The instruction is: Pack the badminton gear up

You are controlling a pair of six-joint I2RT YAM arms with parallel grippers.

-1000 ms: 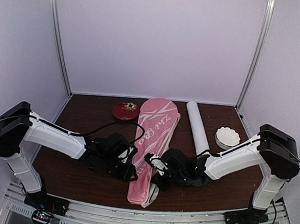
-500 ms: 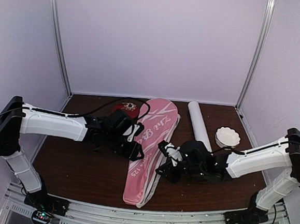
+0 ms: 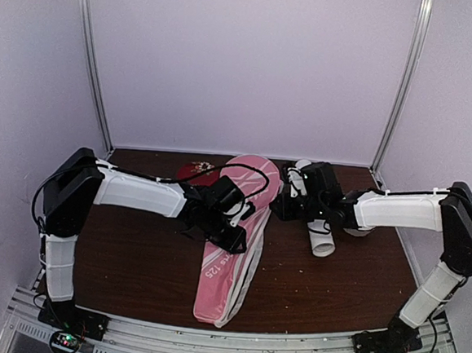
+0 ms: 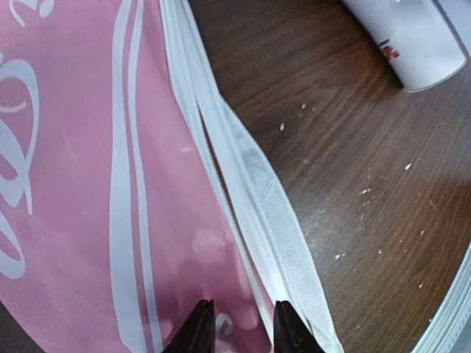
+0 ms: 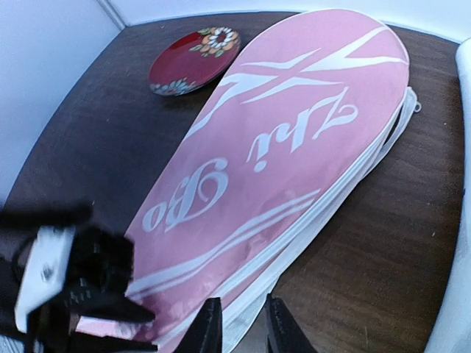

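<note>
The pink racket-shaped bag [image 3: 232,250] lies lengthwise in the middle of the table, its white zip edge on the right. My left gripper [image 3: 242,239] is open, low over the bag's right edge [image 4: 243,327], with pink fabric [image 4: 88,184] showing between the fingertips. My right gripper [image 3: 281,200] is open and empty, by the bag's wide far end, its fingertips above the white zip edge [image 5: 243,327]. The bag fills the right wrist view [image 5: 272,162]. The long white tube [image 3: 321,232] lies right of the bag, partly under my right arm. No rackets or shuttlecocks are in view.
A dark red flowered dish [image 3: 197,170] sits at the back left of the bag and shows in the right wrist view [image 5: 193,60]. The tube's open end [image 4: 412,37] lies near the bag's edge. Small white crumbs dot the brown table [image 4: 368,191]. My left gripper [image 5: 66,287] is close to the right one.
Both grippers moved away from the near edge: the left went right along the bag, the right swung up to the bag's far end beside the tube. The bag's narrow end shifted slightly left.
</note>
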